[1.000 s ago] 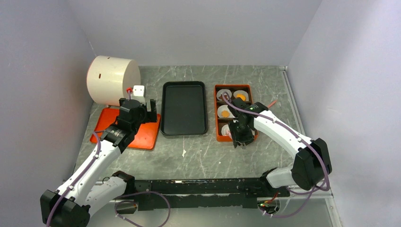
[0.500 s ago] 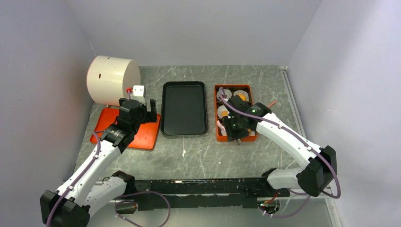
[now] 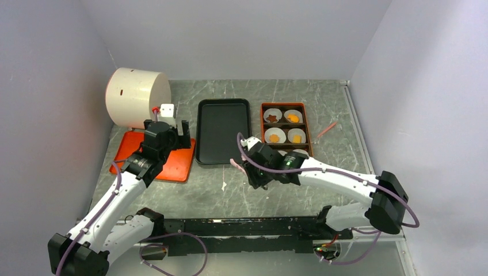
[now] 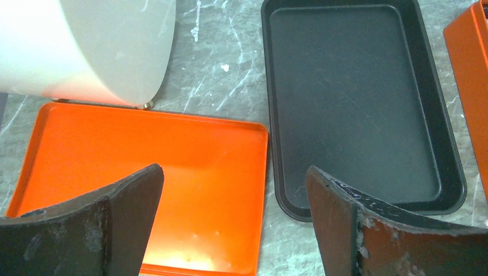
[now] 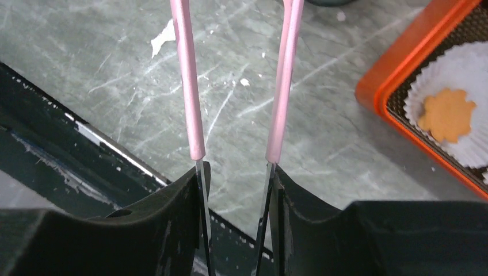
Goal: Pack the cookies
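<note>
Several cookies lie in white paper cups inside the orange compartment box (image 3: 263,123): one dark brown (image 3: 270,118), others orange (image 3: 293,118) (image 3: 275,138). In the right wrist view one orange flower-shaped cookie (image 5: 446,114) shows in a cup at the right edge. My right gripper (image 3: 251,160) (image 5: 236,172) is part open, holding pink tweezers (image 5: 187,86) (image 3: 235,164), whose two arms stand apart over bare table left of the box; their tips run out of the wrist view. My left gripper (image 3: 183,129) (image 4: 233,178) hangs open and holds nothing, above the orange lid (image 4: 144,167).
A black tray (image 3: 223,131) (image 4: 357,103) lies between the orange lid (image 3: 178,161) and the box. A white cylinder (image 3: 137,96) stands at the back left. A thin pink stick (image 3: 327,129) lies right of the box. The black base rail (image 3: 241,227) runs along the near edge.
My right arm has swung left from over the orange box to the table in front of the black tray, carrying the tweezers. The left arm has not moved.
</note>
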